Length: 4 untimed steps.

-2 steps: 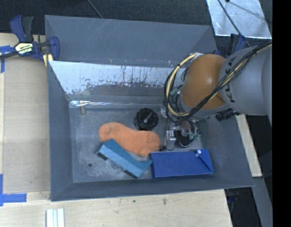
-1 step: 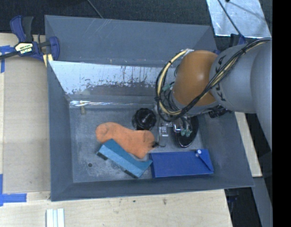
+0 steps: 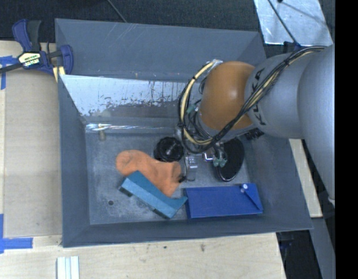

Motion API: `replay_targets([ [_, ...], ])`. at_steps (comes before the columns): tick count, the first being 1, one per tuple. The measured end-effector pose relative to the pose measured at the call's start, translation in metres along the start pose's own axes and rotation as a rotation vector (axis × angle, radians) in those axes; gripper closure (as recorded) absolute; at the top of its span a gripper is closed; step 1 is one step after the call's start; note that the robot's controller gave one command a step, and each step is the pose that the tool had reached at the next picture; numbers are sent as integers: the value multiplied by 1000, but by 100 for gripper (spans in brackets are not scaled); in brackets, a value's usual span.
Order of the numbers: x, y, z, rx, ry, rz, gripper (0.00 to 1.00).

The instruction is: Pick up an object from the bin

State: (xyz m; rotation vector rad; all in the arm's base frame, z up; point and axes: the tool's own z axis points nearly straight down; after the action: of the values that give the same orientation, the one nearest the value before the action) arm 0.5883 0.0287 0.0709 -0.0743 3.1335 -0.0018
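My gripper hangs low in the middle of the bin, under the arm's orange cover. It is right at the right end of a crumpled orange cloth; whether it touches the cloth is unclear. A blue scrubbing block with a dark edge lies just in front of the cloth. A flat blue box rests along the front wall, just below and right of the gripper. Behind the gripper sits a black round thing.
A black oval thing lies to the right of the gripper, partly under the arm. The arm and its cables cover the bin's right half. Bare bin floor shows at the left and back left.
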Motion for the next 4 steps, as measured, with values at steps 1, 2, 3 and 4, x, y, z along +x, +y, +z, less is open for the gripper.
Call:
replay_targets([
  [1,18,19,0,-1,4,280,100],
  [2,18,19,0,-1,4,280,100],
  [3,16,28,-51,1,11,296,100],
  [4,-39,115,-35,-2,5,318,0],
])
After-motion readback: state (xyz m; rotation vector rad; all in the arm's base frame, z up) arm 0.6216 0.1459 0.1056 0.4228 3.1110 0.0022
